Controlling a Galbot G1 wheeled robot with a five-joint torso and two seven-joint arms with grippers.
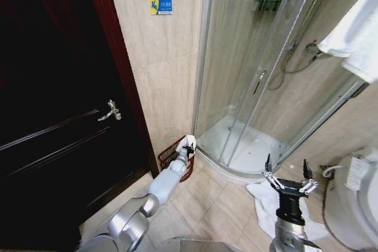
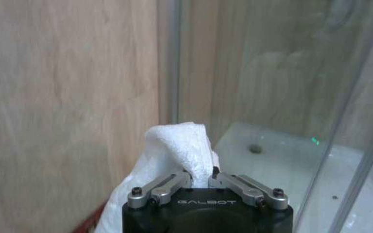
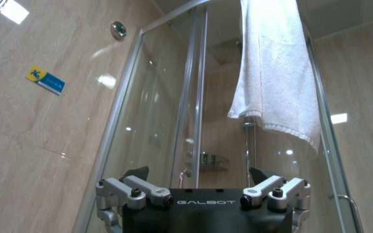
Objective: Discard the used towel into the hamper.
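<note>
right now the left gripper (image 1: 188, 147) is stretched out low toward the corner where the tiled wall (image 1: 165, 69) meets the shower enclosure (image 1: 260, 75), and its jaws are closed tight on a white towel (image 1: 189, 141). the hamper (image 1: 173, 156) sits on the floor in that same corner, beside the dark door (image 1: 53, 104), and the towel is held just over its rim — a sensible spot, since letting go from there should drop the cloth straight in rather than onto the tiles. the arm reaches long and low because the basket is short and tucked against the wall.

the left wrist view gives what the head view cannot: the towel (image 2: 177, 150) bunched and standing up between the closed jaws of the left gripper (image 2: 201, 175), with more cloth trailing down one side, and a sliver of the hamper's reddish rim (image 2: 91, 221) beneath. the head view, in turn, shows how gripper, towel and basket line up in the room.

the right gripper (image 1: 287, 182) waits well apart, raised over the floor near the toilet (image 1: 354, 199), jaws spread wide and holding nothing; a second white cloth (image 1: 266, 205) lies crumpled on the floor below it. its own wrist view shows the right gripper (image 3: 203, 191) open and pointing up at a hanging towel (image 3: 274, 68) draped over the shower frame — not the one being discarded, by my reading.
</note>
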